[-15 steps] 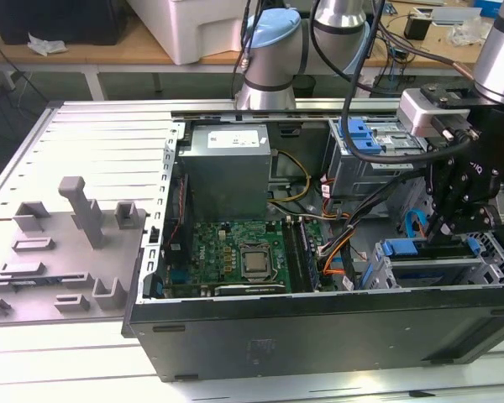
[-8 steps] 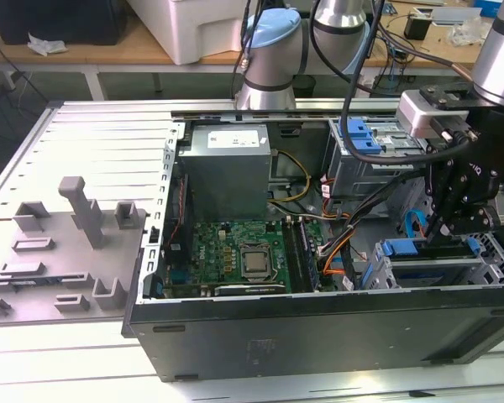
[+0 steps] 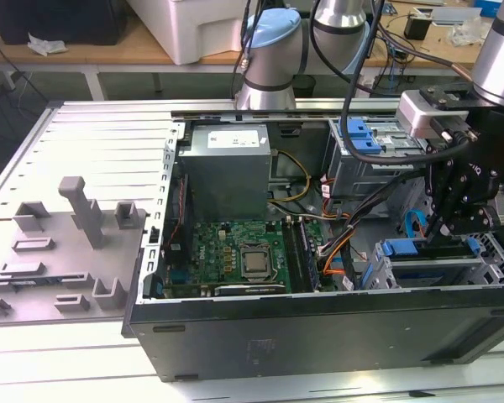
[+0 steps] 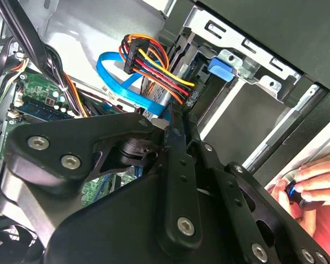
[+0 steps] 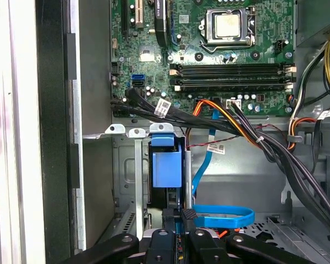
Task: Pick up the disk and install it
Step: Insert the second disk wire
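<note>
The tool (image 3: 455, 220) stands low over the drive cage (image 3: 437, 267) at the case's four o'clock corner in the exterior view, pinching the disk (image 5: 167, 168), which sits edge-on and partly seated in the cage slot. Risk: the blue data cable (image 5: 223, 215) and wire bundle (image 4: 154, 69) lie just beside the slot and could snag or be pinched. The computer case (image 3: 319, 323) on the bench also holds motherboard (image 3: 239, 256) and power supply (image 3: 227, 164).

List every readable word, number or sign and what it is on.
Nothing reads clearly.
White sticker on the grey metal power supply box: too blurred to read.
White tags on the black cable bundle: too small to read.
Markings on the green circuit board: too small to read.
</note>
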### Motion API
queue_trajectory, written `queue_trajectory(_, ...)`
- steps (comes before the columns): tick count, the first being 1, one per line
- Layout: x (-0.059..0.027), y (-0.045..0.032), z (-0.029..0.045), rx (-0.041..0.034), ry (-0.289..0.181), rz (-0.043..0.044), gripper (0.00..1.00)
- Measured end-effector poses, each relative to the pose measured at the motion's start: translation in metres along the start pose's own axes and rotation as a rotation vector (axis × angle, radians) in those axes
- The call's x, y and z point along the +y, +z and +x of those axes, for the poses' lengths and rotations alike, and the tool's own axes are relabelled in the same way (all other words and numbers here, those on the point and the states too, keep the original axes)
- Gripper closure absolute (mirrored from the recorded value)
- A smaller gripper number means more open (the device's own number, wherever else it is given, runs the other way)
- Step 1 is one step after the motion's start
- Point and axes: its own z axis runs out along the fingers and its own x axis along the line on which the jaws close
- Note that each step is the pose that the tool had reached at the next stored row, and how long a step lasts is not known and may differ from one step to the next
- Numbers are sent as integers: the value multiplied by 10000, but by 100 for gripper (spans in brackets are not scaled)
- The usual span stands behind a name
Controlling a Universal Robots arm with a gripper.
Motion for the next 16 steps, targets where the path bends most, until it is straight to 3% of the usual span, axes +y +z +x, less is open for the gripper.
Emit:
queue_trajectory(8,3,2,-1,-6,0,-2,84)
queue_trajectory(11,4,0,0,0,-1,0,64)
queue_trajectory(16,4,-2,0,0,0,0,64)
